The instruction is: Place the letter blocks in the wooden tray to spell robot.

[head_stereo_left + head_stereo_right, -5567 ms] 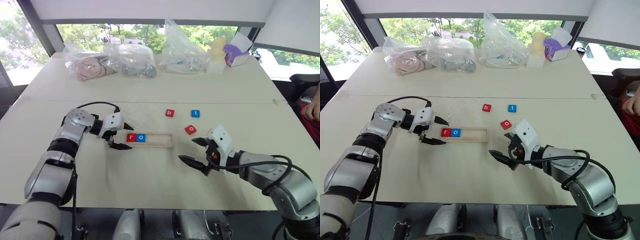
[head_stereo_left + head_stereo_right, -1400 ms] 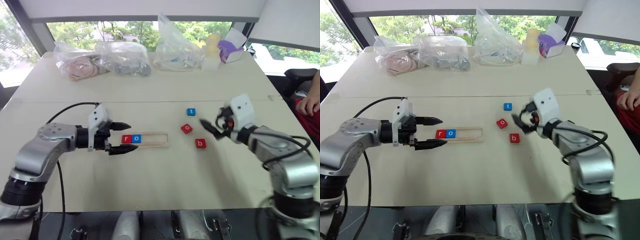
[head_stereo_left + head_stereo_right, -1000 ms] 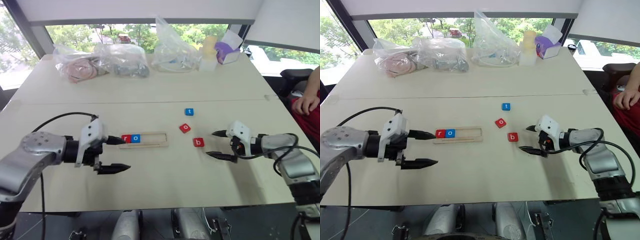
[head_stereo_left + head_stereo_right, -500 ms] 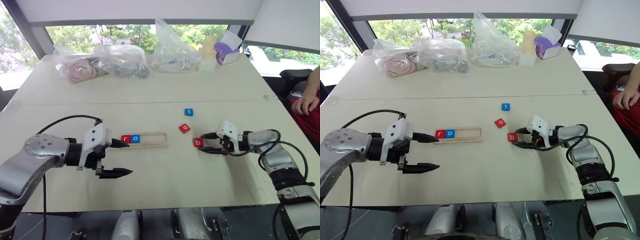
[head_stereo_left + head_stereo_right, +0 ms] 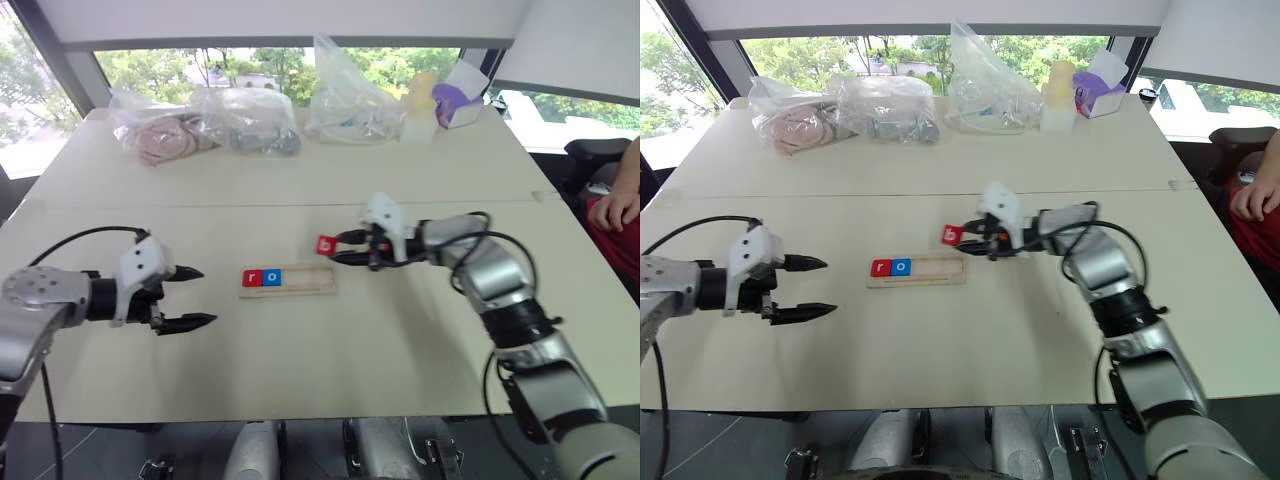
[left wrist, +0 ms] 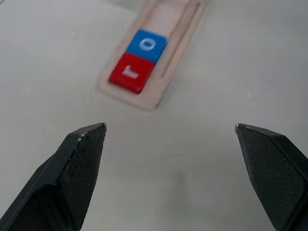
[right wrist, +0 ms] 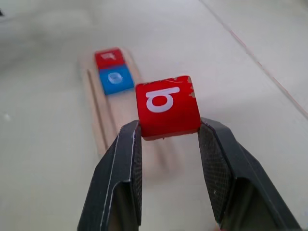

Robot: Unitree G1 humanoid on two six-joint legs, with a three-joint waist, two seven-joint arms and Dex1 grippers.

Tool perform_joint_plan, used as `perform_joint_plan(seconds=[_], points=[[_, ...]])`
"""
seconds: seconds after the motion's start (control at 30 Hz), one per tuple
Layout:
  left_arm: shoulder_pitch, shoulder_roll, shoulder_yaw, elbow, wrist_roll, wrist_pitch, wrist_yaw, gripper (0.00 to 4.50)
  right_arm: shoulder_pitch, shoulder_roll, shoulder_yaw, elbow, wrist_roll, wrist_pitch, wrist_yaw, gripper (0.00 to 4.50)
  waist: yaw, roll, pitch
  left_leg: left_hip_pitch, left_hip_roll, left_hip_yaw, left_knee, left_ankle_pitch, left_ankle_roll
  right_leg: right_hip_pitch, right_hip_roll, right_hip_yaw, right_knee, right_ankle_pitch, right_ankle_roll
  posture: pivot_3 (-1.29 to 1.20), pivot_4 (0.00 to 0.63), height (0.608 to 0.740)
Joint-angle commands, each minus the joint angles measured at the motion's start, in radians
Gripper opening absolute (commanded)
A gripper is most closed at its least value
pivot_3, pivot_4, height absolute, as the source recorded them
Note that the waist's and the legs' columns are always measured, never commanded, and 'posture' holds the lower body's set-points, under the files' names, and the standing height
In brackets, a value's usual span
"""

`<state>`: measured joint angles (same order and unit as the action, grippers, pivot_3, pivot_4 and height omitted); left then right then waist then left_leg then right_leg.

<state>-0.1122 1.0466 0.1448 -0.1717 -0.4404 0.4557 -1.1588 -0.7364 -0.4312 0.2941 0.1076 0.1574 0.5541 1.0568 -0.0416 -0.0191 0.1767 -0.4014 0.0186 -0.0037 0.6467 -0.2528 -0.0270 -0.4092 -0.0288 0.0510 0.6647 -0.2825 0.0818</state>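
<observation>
Beige table (image 5: pixel 330 380), window behind, plastic bags (image 5: pixel 250 120) at far edge.

Right gripper (image 7: pixel 169 127) pinches a red b block (image 7: pixel 167 107) between its two black fingers (image 7: pixel 124 168), block raised above the pale table (image 7: pixel 43 173). Beyond it lies the wooden tray (image 7: pixel 98 126), w/ a red block (image 7: pixel 109 57) at the far end and a blue o block (image 7: pixel 115 79) touching it; rest of tray bare.
</observation>
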Motion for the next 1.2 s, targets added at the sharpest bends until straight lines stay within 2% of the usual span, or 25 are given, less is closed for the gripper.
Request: perform_joint_plan(seconds=[0.03, 0.13, 0.23, 0.47, 1.03, 1.07, 1.13, 1.2], points=[[0.000, 0.022, 0.050, -0.005, -0.010, -0.006, -0.019, 4.50, -0.056, 0.038, 0.075, 0.064, -0.042, 0.028, 0.001, 1.12, 0.002, 0.000, 0.000, -0.004, 0.000, -0.001, 0.001, 0.000, 0.000, -0.003, 0.000, -0.001, 0.000, 0.001, 0.002, 0.00, 0.150, 0.735], [0.020, 0.024, 0.056, -0.013, 0.009, -0.020, -0.014, 4.50, -0.082, 0.048, 0.158, 0.138, -0.095, -0.022, 0.036, 1.12, 0.003, 0.000, 0.000, -0.008, -0.003, 0.000, 0.002, 0.000, 0.000, -0.007, -0.002, -0.001, 0.000, 0.001, 0.002, 0.00, 0.150, 0.735], [0.051, 0.016, 0.066, -0.041, 0.005, -0.013, -0.008, 4.50, -0.103, 0.068, 0.174, 0.190, -0.113, -0.052, 0.040, 1.12, 0.000, 0.000, 0.000, -0.008, -0.003, 0.001, 0.002, 0.000, 0.000, -0.007, -0.003, -0.001, -0.001, 0.001, 0.002, 0.00, 0.150, 0.735], [0.103, -0.007, 0.089, -0.112, -0.018, 0.024, 0.023, 4.50, -0.145, 0.105, 0.171, 0.265, -0.141, -0.094, 0.052, 1.12, -0.004, 0.000, 0.000, -0.007, -0.001, -0.001, 0.001, 0.000, 0.000, -0.007, -0.001, -0.001, 0.001, 0.001, 0.002, 0.00, 0.150, 0.735], [0.084, -0.019, 0.068, -0.112, -0.008, 0.031, 0.048, 4.50, -0.173, 0.162, 0.156, 0.326, -0.158, -0.113, 0.047, 1.12, -0.004, 0.000, 0.000, -0.007, -0.001, -0.001, 0.001, 0.000, 0.000, -0.007, -0.001, -0.001, 0.002, 0.001, 0.002, 0.00, 0.150, 0.735], [0.083, -0.020, 0.067, -0.110, -0.006, 0.030, 0.049, 4.50, -0.172, 0.165, 0.155, 0.324, -0.158, -0.111, 0.045, 1.92, -0.004, 0.000, 0.000, -0.007, -0.001, -0.001, 0.001, 0.000, 0.000, -0.007, -0.001, -0.001, 0.002, 0.001, 0.002, 0.00, 0.150, 0.735], [0.078, -0.022, 0.062, -0.099, 0.002, 0.022, 0.050, 4.50, -0.172, 0.172, 0.154, 0.322, -0.158, -0.108, 0.041, 2.48, -0.003, 0.000, 0.000, -0.007, -0.001, -0.001, 0.001, 0.000, 0.000, -0.007, -0.001, -0.001, 0.002, 0.001, 0.002, 0.00, 0.150, 0.735], [0.073, -0.025, 0.057, -0.091, 0.008, 0.018, 0.051, 4.50, -0.174, 0.178, 0.148, 0.326, -0.160, -0.110, 0.032, 3.48, -0.004, 0.000, 0.000, -0.007, -0.001, -0.001, 0.001, 0.000, 0.000, -0.007, -0.001, -0.001, 0.002, 0.001, 0.002, 0.00, 0.150, 0.735]])
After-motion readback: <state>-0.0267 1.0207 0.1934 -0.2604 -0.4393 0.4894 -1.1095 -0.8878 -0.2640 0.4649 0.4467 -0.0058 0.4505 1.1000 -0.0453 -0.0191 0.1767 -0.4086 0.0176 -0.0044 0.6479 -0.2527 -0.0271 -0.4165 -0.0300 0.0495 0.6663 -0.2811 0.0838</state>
